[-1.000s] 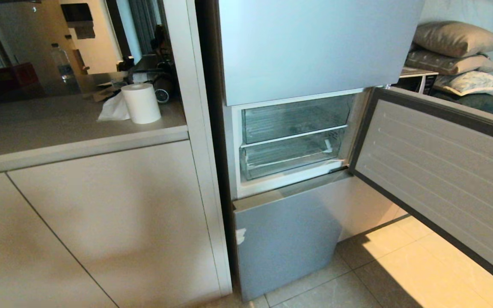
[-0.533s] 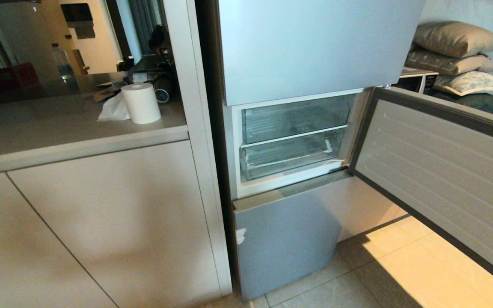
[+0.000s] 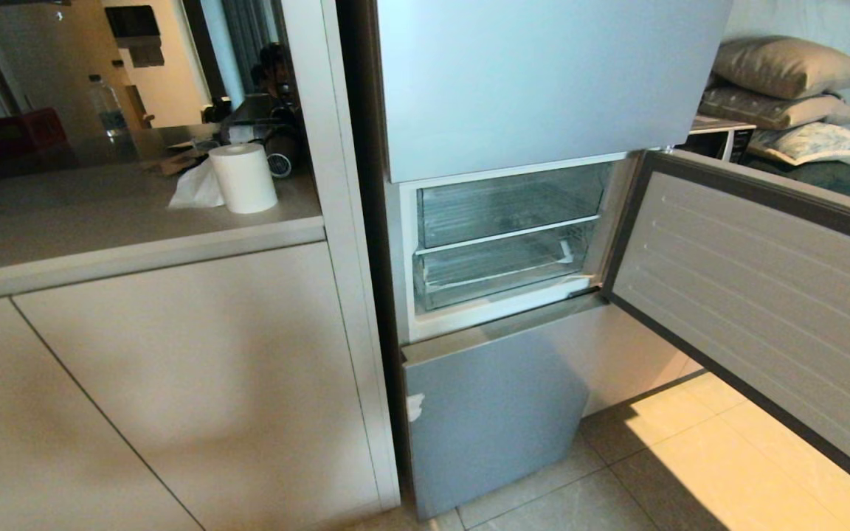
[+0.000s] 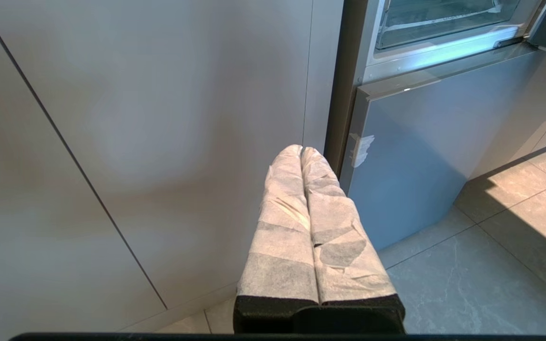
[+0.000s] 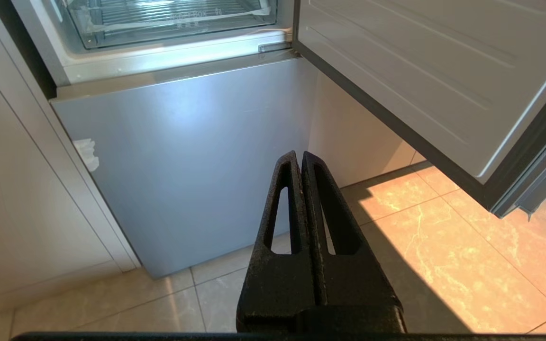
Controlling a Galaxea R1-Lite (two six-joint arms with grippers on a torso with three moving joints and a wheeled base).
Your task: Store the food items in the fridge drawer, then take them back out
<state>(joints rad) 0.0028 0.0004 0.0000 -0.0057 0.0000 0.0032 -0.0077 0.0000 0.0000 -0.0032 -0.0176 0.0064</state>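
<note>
Looking from the head view, the fridge drawer [image 3: 502, 269] sits pushed in; no food shows. Each wrist view shows its own hand's fingers pressed together, low: open 1 before reaching.

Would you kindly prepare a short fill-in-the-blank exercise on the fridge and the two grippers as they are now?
1. The fridge's middle door stands ____.
2. The fridge drawer is the ____ of the two clear compartments.
3. The left gripper, wrapped in white fabric, has its fingers ____.
4. The bare black right gripper holds ____.

Missing words: open; lower; shut; nothing
</note>
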